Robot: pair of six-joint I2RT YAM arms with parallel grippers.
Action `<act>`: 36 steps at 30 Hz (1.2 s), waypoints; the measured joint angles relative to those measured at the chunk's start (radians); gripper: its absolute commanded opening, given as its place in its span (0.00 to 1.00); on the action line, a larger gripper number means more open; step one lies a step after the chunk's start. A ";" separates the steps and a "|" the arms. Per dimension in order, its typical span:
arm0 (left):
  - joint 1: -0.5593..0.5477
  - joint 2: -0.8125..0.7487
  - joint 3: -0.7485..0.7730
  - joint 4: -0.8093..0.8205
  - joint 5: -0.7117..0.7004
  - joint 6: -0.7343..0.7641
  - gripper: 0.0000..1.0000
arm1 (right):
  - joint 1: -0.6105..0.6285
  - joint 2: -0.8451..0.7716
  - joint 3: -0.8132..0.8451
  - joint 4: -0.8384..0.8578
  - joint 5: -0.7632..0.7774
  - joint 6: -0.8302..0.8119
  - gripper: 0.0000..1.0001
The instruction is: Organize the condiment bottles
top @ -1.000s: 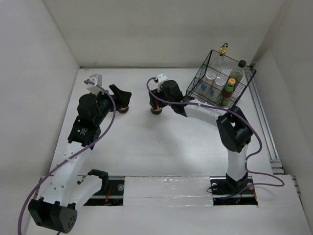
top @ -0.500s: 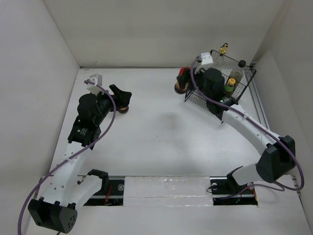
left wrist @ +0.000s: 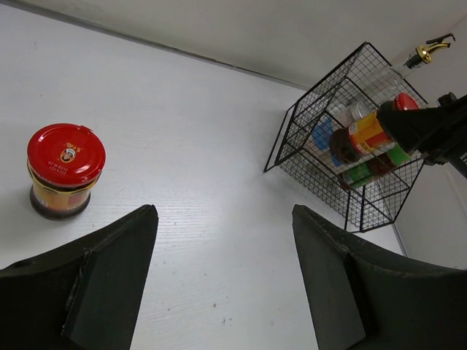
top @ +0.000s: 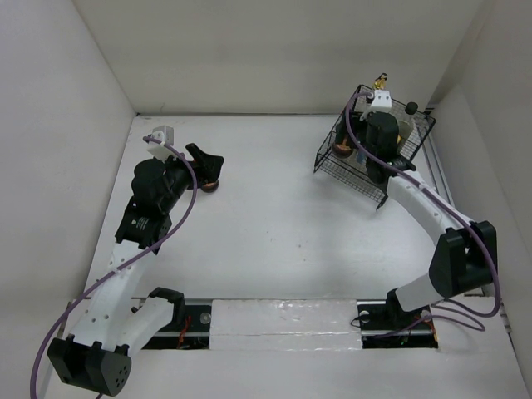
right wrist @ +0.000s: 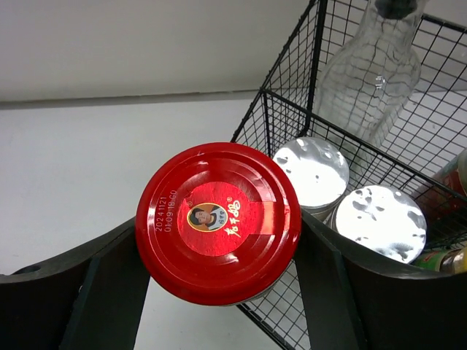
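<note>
Left tool (left wrist: 222,211): fingers (left wrist: 109,284) spread, nothing between them, hovering high over the white surface (top: 274,224). The loose red-lidded jar (left wrist: 66,169) stands upright on the surface just left of the tool, not touching either finger. In the top view it sits right beside the tool tip, far-left part of the surface.

The middle of the surface carries nothing but the arms' shadows.

The black wire basket (top: 357,183) sits at the far right, up against the corner of the enclosure.

Right tool (right wrist: 222,248) is pinching the held red-lidded jar (right wrist: 219,219). Both fingers press on the sides just under the lid, lid facing the wrist camera. The jar hangs at the basket's left edge, over the rim wire. Cannot tell whether it is fully inside the rim.

Inside the basket, just right of the held jar, two silver-lidded shakers (right wrist: 314,169) (right wrist: 383,221) stand side by side, upright and touching or nearly so. The clear gold-capped bottle (top: 381,81) stands at the far corner behind the shakers. The black-capped bottle (top: 411,107) is further right along the far side, partly hidden by the right arm.
</note>
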 measured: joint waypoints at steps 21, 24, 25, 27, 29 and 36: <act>0.000 0.001 0.000 0.002 0.000 0.000 0.70 | 0.005 0.175 -0.099 0.115 0.000 0.026 0.58; 0.000 0.001 0.000 0.002 0.000 0.000 0.70 | 0.008 0.177 -0.099 0.122 0.011 0.029 0.80; 0.000 0.001 0.000 0.002 0.000 0.000 0.70 | 0.008 0.177 -0.099 0.121 0.014 0.030 0.84; 0.000 0.001 0.000 0.002 0.000 0.000 0.70 | 0.012 0.177 -0.098 0.137 0.027 0.035 0.92; 0.000 0.001 0.000 0.002 0.000 0.000 0.70 | 0.020 0.170 -0.089 0.143 0.038 0.039 1.00; 0.000 0.001 0.000 0.002 -0.006 0.000 0.70 | 0.071 0.098 -0.051 0.141 0.079 0.018 1.00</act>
